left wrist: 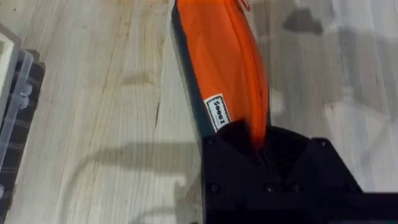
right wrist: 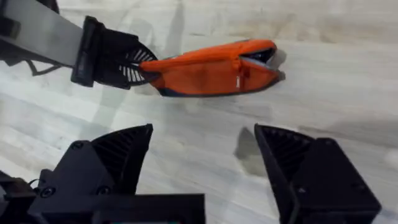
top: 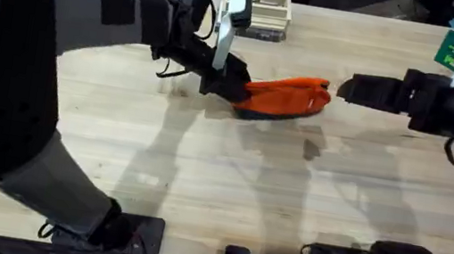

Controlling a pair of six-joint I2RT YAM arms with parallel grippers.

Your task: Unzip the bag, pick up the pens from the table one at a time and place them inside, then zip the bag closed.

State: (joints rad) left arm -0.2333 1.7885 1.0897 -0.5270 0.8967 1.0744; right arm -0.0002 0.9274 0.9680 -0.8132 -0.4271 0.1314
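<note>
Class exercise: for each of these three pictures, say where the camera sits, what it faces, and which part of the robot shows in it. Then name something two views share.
Overhead: fixed above the arms' bases, looking down and forward over the table; both arms reach toward the orange bag.
Left wrist: rides the left arm, looking along the bag; the left gripper is clamped on its end.
Right wrist: rides the right arm, facing the bag; the right gripper is open in the foreground.
Shared: the right wrist view also catches the left gripper, as overhead does.

Both arms are grey-and-black links with thin black cables, each ending in a matte black, screw-dotted tool (right wrist: 202, 155).
</note>
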